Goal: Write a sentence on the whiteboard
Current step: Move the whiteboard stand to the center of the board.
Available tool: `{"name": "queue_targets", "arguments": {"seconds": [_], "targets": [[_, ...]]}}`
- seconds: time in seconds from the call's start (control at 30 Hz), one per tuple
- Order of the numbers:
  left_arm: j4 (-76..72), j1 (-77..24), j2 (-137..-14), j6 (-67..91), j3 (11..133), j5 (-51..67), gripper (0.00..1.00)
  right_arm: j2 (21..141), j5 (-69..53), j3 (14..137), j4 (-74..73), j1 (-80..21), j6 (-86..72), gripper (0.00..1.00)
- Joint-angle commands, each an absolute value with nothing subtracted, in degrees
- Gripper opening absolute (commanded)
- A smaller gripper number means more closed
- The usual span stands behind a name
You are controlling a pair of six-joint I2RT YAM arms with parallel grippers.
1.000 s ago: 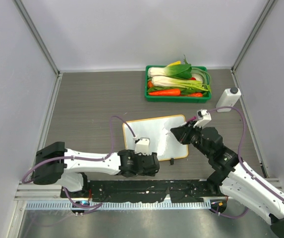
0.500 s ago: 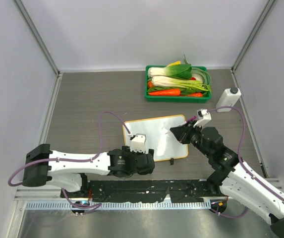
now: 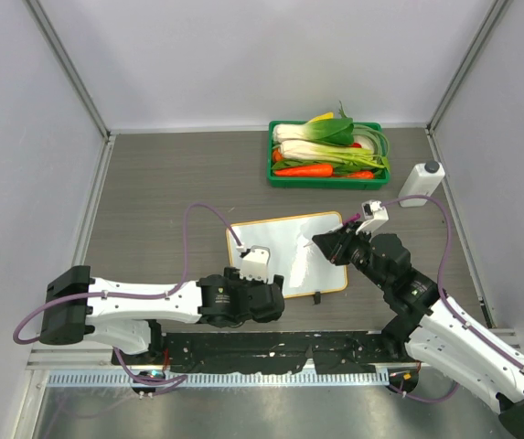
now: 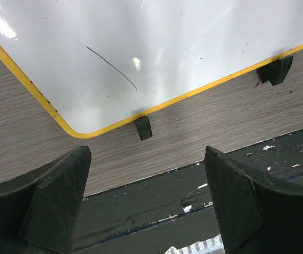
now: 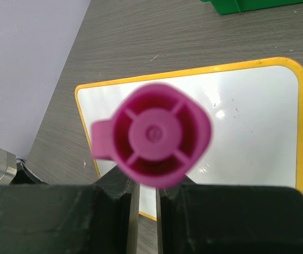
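Top: my left pincer (image 3: pixel 253 272) has drawn back to the near-left corner of the whiteboard (image 3: pixel 289 240), which lies mid-desk by the near edge.
Left wrist: jaws released and empty; no sentence yet.
Right wrist: my right pincer (image 5: pixel 147 193) clenches the marker (image 5: pixel 159 135), so I judge writing comes next.

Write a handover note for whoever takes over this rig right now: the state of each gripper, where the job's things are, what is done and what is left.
Left gripper: open, empty, above the table at the whiteboard's near edge.
Right gripper: shut on a pink marker, over the board's right side.
Whiteboard: flat on the table between the arms.
Done: the marker is in hand.
Left: the whole sentence. No pink writing shows, only one thin dark stroke near the near-left corner. Whether the marker tip is uncapped cannot be seen.
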State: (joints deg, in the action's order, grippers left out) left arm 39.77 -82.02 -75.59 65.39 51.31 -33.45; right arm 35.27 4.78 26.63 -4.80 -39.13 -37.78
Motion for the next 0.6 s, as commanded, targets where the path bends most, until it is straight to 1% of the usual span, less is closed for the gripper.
{"name": "queue_targets", "arguments": {"seconds": [0.0, 0.33, 0.57], "targets": [[38.8, -82.3, -75.6, 64.5, 53.1, -35.3, 0.92, 35.4, 4.7, 27.4, -2.0, -39.0, -38.1, 0.01], [37.6, -82.3, -76.4, 63.7, 53.3, -34.9, 0.92, 36.2, 4.7, 27.9, -1.8, -39.0, -37.6, 0.01], [35.8, -81.8, -75.1, 61.8, 52.5, -34.7, 0.95, 36.3, 4.4, 27.9, -1.6, -39.0, -37.7, 0.01]]}}
